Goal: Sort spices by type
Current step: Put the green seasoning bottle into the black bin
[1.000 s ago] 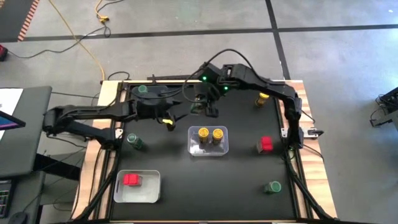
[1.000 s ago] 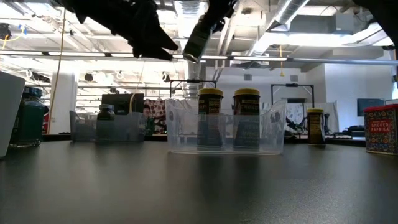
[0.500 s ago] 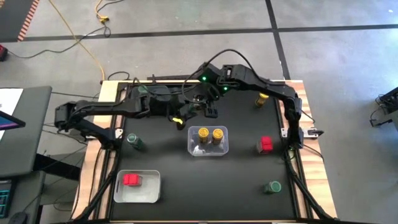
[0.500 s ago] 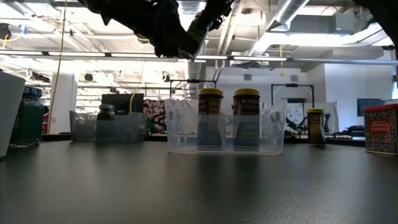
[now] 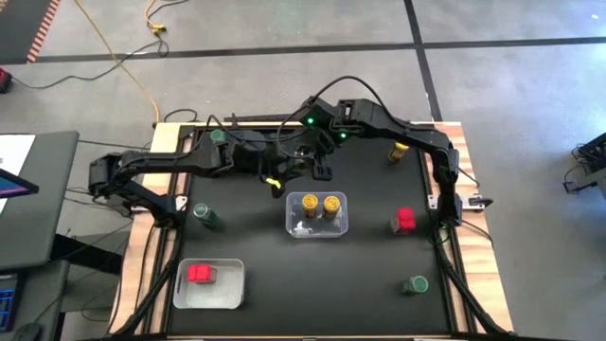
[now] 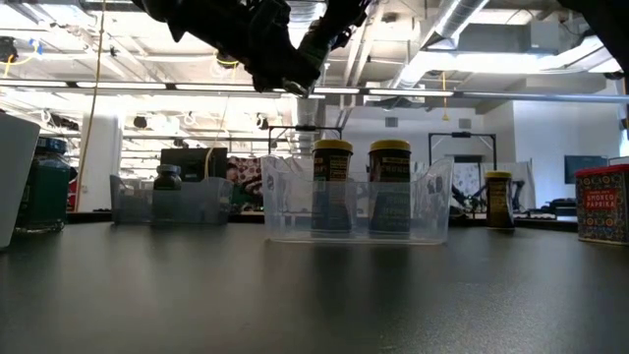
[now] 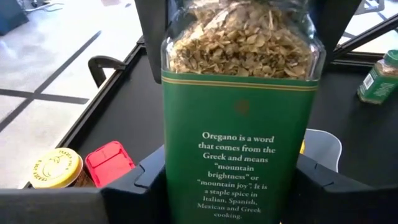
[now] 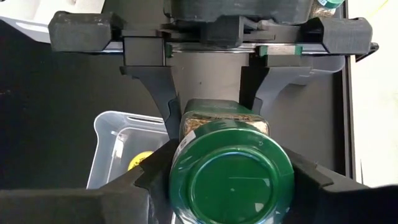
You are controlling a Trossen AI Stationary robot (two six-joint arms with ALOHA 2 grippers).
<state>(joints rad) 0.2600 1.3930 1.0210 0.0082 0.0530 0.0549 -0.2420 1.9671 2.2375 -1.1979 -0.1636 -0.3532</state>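
- High view: the left gripper (image 5: 280, 177) and the right gripper (image 5: 309, 167) met above the table's upper centre, just above a clear rectangular plastic bin (image 5: 317, 215) that held two round yellow-lidded spice jars (image 5: 320, 205). A squarish red-topped jar (image 5: 405, 220) stood at centre right.
- Low view: both grippers hung at the top of the frame over the bin.
- Left wrist view: the left gripper's fingers (image 7: 152, 18) clamped a green-labelled oregano jar (image 7: 241, 112), filling the frame's centre.
- Right wrist view: the right gripper's own fingers (image 8: 158, 171) also pressed that jar's sides, its round dark-green lid at the frame's lower centre.
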